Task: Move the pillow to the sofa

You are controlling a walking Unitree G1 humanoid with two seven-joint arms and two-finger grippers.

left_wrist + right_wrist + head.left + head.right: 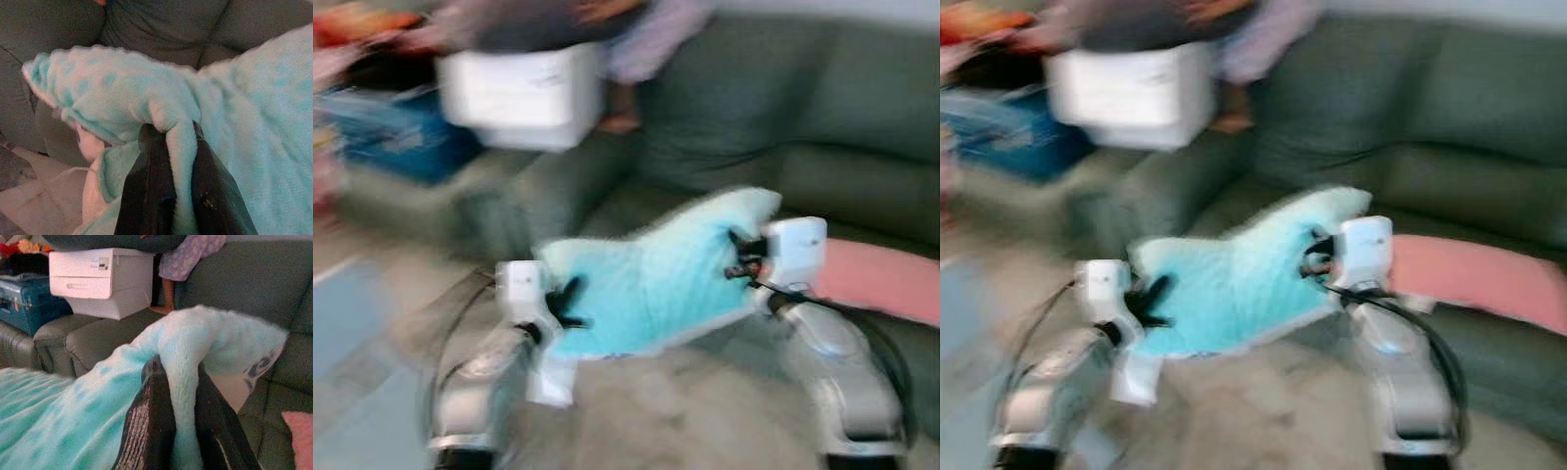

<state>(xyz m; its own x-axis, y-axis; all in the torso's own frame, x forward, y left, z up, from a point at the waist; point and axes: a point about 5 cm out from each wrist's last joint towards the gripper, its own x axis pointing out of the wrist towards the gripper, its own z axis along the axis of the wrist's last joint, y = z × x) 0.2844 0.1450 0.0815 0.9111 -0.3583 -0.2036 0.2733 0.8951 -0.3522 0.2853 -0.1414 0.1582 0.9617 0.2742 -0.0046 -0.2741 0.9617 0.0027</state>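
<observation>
A light turquoise fluffy pillow [651, 274] hangs in the air between my two arms, just in front of the grey-green sofa [822, 127]. My left gripper [566, 304] is shut on the pillow's left edge, and the left wrist view has its black fingers [154, 191] pinching a fold of the fabric. My right gripper [742, 257] is shut on the pillow's upper right corner, where a fold is squeezed between the fingers [151, 426]. The head views are blurred.
A person's leg [167, 293] in a purple garment stands by the sofa's left end. A white box [524, 96] rests on the sofa arm, with a blue case [396, 137] beyond it. A pink cushion [876, 279] lies on the seat at right.
</observation>
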